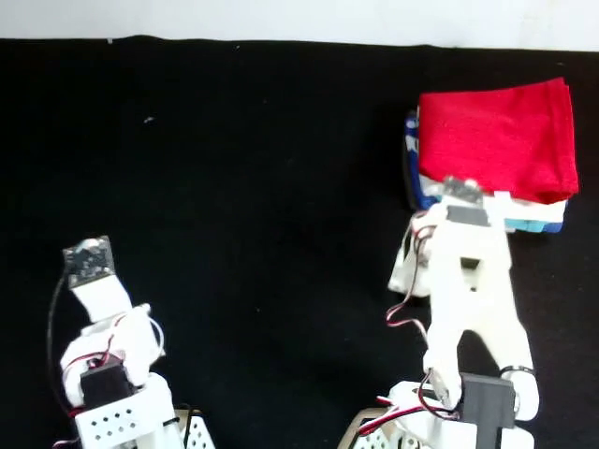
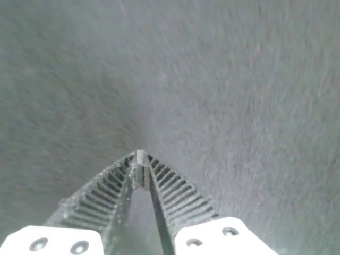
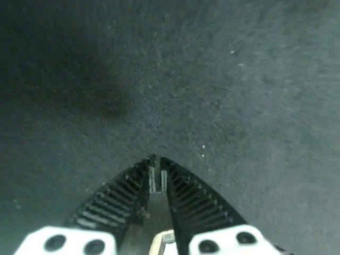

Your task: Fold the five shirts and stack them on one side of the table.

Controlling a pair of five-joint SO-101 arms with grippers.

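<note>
A stack of folded shirts (image 1: 496,150) lies at the table's far right, with a red shirt (image 1: 501,131) on top and white and blue layers (image 1: 535,223) showing under its near edge. The right arm (image 1: 468,281) stretches up to the stack's near edge. My right gripper (image 3: 155,162) is shut with nothing in it, over bare black cloth. The left arm (image 1: 103,318) sits folded at the near left. My left gripper (image 2: 141,159) is also shut and empty, close above the cloth.
Black cloth (image 1: 243,187) covers the whole table, with wide free room across the left and middle. A pale wall strip (image 1: 299,19) runs along the far edge. Both arm bases stand at the near edge.
</note>
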